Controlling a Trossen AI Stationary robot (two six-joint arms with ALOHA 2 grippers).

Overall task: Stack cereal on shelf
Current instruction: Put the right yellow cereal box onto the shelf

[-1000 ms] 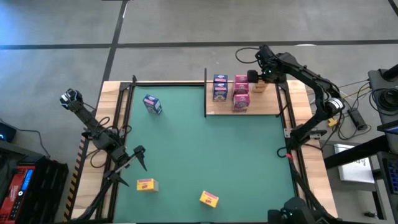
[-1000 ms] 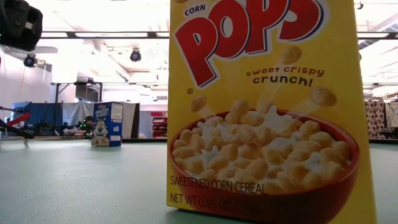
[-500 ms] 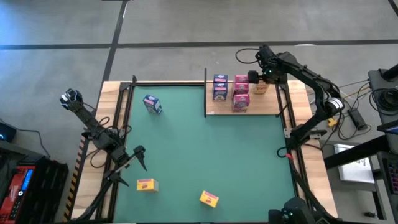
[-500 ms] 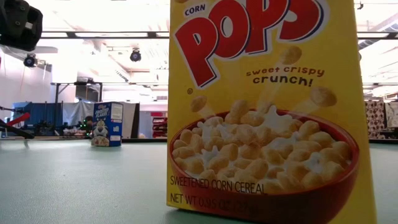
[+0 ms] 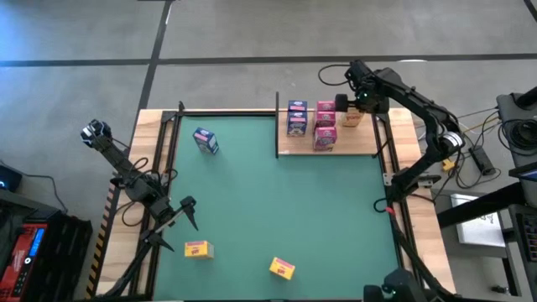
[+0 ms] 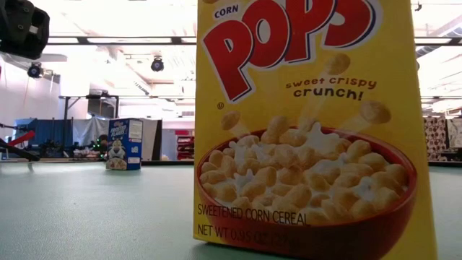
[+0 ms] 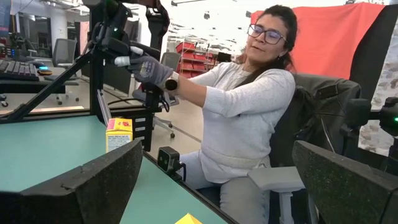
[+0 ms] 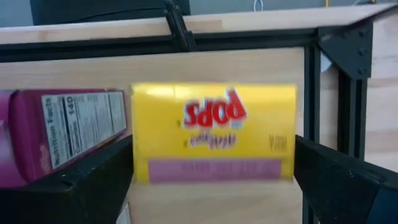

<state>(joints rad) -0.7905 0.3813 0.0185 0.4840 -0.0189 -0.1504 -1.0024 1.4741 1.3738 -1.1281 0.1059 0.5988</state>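
Note:
The shelf (image 5: 362,143) is a light-wood board at the table's far right. On it stand two blue cereal boxes (image 5: 296,117) and pink boxes (image 5: 325,127), and a yellow Pops box (image 8: 214,134) stands upright on the board beside a pink box (image 8: 62,130). My right gripper (image 5: 348,107) hangs over the yellow box, open, one finger on either side of it. A blue box (image 5: 205,141) and two yellow boxes (image 5: 198,248) (image 5: 282,268) rest on the green mat. My left gripper (image 5: 186,210) waits open at the near left.
Black posts (image 5: 277,126) and a black frame (image 8: 329,56) border the shelf. In the low view a yellow box (image 6: 310,130) fills the foreground, with the blue box (image 6: 124,144) far behind it. A seated person (image 7: 242,118) is beyond the table's edge.

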